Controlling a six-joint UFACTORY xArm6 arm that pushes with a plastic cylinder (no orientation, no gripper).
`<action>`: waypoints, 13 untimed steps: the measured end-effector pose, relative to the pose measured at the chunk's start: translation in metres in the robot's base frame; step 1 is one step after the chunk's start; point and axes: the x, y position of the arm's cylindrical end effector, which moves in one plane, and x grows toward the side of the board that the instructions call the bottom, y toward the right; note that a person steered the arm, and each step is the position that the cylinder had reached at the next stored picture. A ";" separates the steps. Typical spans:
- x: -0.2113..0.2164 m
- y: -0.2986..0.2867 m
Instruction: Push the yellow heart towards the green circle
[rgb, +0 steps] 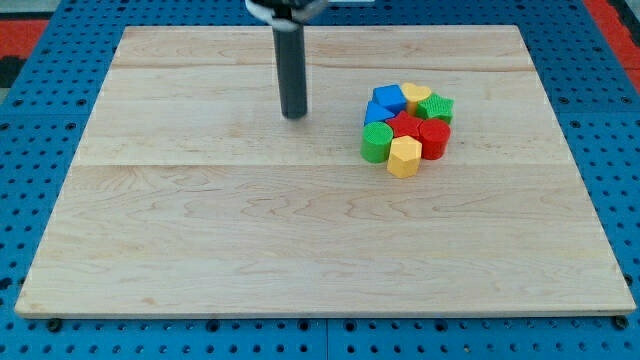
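Resting on the board: my tip, lower end of the straight dark rod, upper middle of the pale wooden table top.
Tip state: no jaws or fingers, just a plain rod — holds nothing, touches no block.
Tip vs blocks: well apart from the cluster, off to the view's left of it, about level w/ the blue blocks.
Cluster: all blocks packed tight together, right of centre, upper half of the board.
Yellow heart: small yellow block at the cluster's top, between the blue blocks and the green star-like block; heart shape hard to confirm at this size.
Green circle: round green cylinder at the cluster's lower left, touching the yellow hexagon.
Yellow hexagon: yellow hexagonal block at the cluster's bottom — nearest the view's bottom.
Blue blocks: two blue pieces at the upper left of the cluster, exact shapes unclear, touching the yellow heart.
Green star-like block: green w/ ridged edge, upper right of the cluster, just beside the yellow heart.
Red blocks: red pieces in the middle and right, one a red cylinder at lower right; only the other sits between the yellow heart and the green circle.
Surround: blue pegboard w/ holes around the table top.
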 end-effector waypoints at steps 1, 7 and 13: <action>0.049 0.032; 0.077 0.222; -0.087 0.164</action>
